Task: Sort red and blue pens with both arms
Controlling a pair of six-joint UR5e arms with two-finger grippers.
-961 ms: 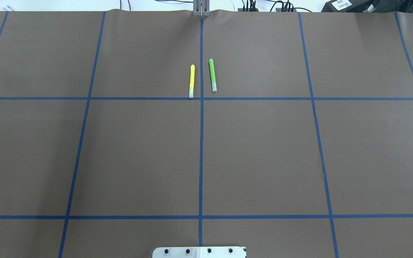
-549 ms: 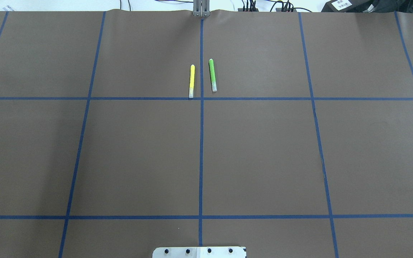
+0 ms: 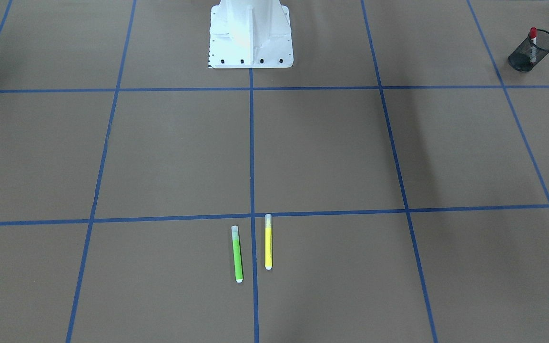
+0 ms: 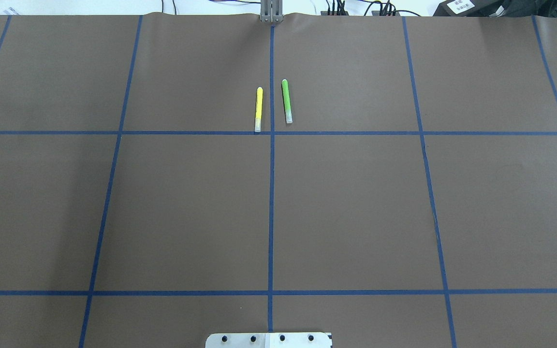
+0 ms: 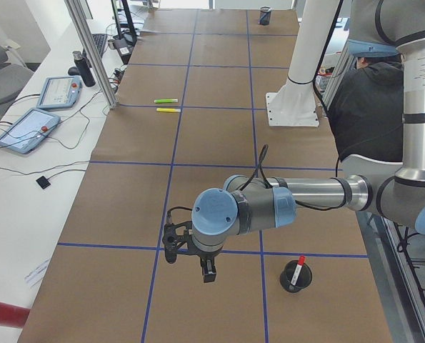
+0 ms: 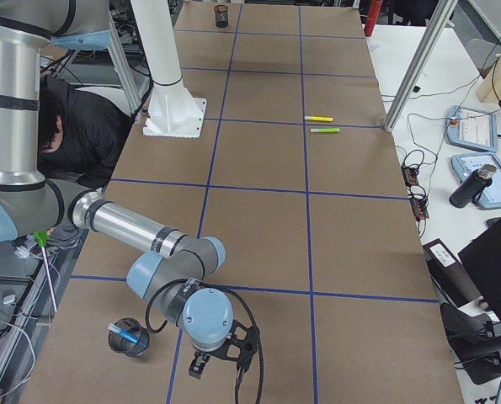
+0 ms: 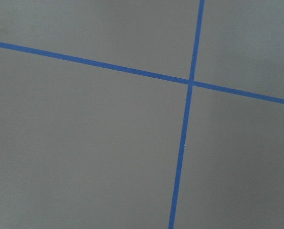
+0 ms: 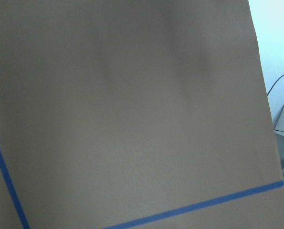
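The red pen stands upright in a black mesh cup at the table end on my left side, also seen in the exterior left view as the red pen. The blue pen lies tilted in a second mesh cup at the opposite end. My left gripper hangs above the table to the left of the red pen's cup. My right gripper hangs just right of the blue pen's cup. Neither gripper shows in any other view, so I cannot tell whether they are open or shut.
A yellow pen and a green pen lie side by side at the table's far middle. The white pedestal stands at the near edge. A person sits behind the pedestal. Both wrist views show mostly brown paper and blue tape.
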